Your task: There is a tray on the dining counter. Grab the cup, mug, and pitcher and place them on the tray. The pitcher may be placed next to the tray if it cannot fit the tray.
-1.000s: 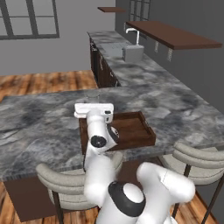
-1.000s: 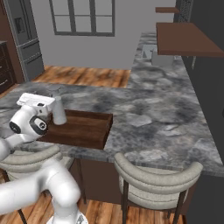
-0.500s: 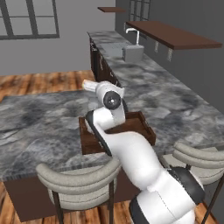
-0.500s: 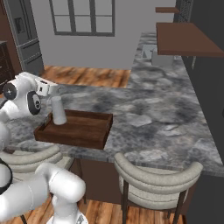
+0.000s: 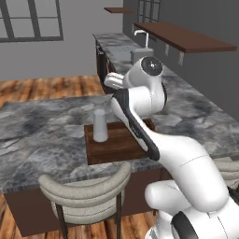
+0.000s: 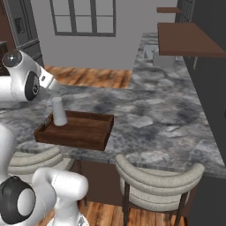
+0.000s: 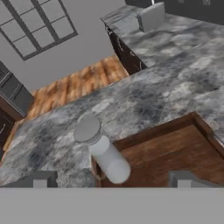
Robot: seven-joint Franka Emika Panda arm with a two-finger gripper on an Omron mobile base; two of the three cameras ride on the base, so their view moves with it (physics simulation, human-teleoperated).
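Now the pitcher (image 5: 100,125) stands upright in the left end of the tray (image 6: 84,133) on the dining counter (image 6: 150,110), gripper (image 7: 111,178) above with fingers apart, empty; likely next: fetching the cup or mug.

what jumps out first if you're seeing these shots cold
The big white robot arm arching over the long grey marbled counter. Under it, a tall pale grey-white pitcher stands upright at one end of the dark brown wooden tray, with the open hand hovering above.
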